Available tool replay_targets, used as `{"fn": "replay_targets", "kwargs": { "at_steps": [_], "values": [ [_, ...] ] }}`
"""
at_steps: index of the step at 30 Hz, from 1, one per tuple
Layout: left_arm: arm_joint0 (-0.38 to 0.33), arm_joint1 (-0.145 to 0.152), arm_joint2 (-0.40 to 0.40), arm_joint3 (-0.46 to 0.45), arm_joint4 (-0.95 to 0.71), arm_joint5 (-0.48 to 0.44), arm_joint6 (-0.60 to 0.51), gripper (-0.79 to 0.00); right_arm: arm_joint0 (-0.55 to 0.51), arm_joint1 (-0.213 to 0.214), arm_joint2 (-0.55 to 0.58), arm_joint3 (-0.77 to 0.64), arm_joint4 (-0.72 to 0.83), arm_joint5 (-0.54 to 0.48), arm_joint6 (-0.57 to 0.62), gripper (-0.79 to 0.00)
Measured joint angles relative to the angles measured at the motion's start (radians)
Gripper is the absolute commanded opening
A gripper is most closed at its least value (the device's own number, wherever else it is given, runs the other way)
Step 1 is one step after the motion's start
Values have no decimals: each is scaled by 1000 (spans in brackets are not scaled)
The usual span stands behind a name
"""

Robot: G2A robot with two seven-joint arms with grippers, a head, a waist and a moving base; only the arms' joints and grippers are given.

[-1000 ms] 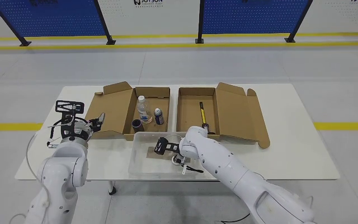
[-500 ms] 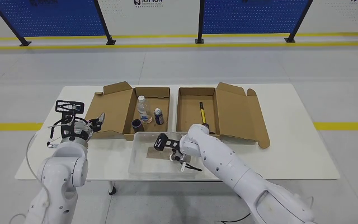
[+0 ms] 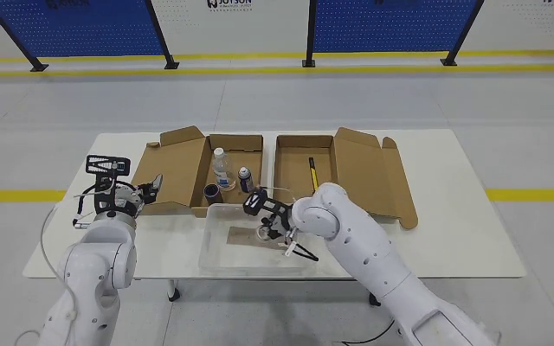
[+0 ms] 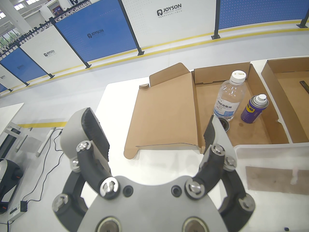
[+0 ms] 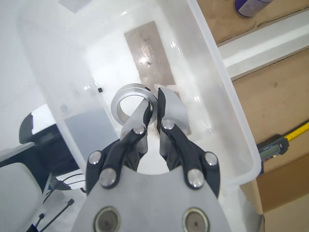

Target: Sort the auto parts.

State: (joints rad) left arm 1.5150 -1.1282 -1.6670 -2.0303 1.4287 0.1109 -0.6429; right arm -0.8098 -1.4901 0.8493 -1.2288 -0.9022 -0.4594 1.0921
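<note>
**Top view.** The white table (image 3: pixel 450 173) carries 2 open cardboard boxes side by side, with 1 clear plastic bin (image 3: pixel 216 251) in front of them. The left box (image 3: pixel 173 169) holds a water bottle (image 3: pixel 222 167), a spray can (image 3: pixel 246 179) and a dark ring-shaped part (image 3: pixel 212 191). The right box (image 3: pixel 290 173) holds a caliper (image 3: pixel 312 176). The right gripper (image 3: pixel 255 205) is over the middle of the bin, near the gap between the 2 boxes. The left gripper (image 3: pixel 154 185) is just beside the left box's open flap, toward the table's left end.

**Left wrist view.** The left gripper's 2 fingers (image 4: pixel 95 131) are spread wide, with nothing between them. The bottle and the spray can stand upright, close together in the left box. The dark part lies at the bottle's base.

**Right wrist view.** The right gripper's fingers are clamped on the wall of a metal ring (image 5: pixel 126 90), 1 finger inside the bore and 1 outside. The ring sits over the bin's interior, near the middle. The spray can and the caliper lie beyond the bin wall that faces the boxes.
</note>
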Motion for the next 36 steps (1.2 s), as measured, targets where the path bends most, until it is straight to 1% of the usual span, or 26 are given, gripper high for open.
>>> {"fn": "replay_targets", "kwargs": {
  "at_steps": [5, 7, 11, 14, 17, 27, 30, 36],
  "values": [
    [0, 0, 0, 0, 0, 0, 0, 0, -76, 30, 111, -99, 156, -7, 23, -785],
    [0, 0, 0, 0, 0, 0, 0, 0, -104, 38, 145, -118, 233, -8, 33, -785],
    [0, 0, 0, 0, 0, 0, 0, 0, -148, 51, 219, -116, 471, -1, 65, -785],
    [0, 0, 0, 0, 0, 0, 0, 0, -166, 58, 252, -107, 608, 5, 81, -785],
    [0, 0, 0, 0, 0, 0, 0, 0, -178, 63, 266, -89, 709, 14, 87, -785],
    [0, 0, 0, 0, 0, 0, 0, 0, -178, 68, 257, -25, 896, 19, 71, -785],
    [0, 0, 0, 0, 0, 0, 0, 0, -170, 71, 253, -16, 905, 17, 67, -785],
    [0, 0, 0, 0, 0, 0, 0, 0, -157, 82, 252, -30, 842, 27, 30, -785]
  ]
}}
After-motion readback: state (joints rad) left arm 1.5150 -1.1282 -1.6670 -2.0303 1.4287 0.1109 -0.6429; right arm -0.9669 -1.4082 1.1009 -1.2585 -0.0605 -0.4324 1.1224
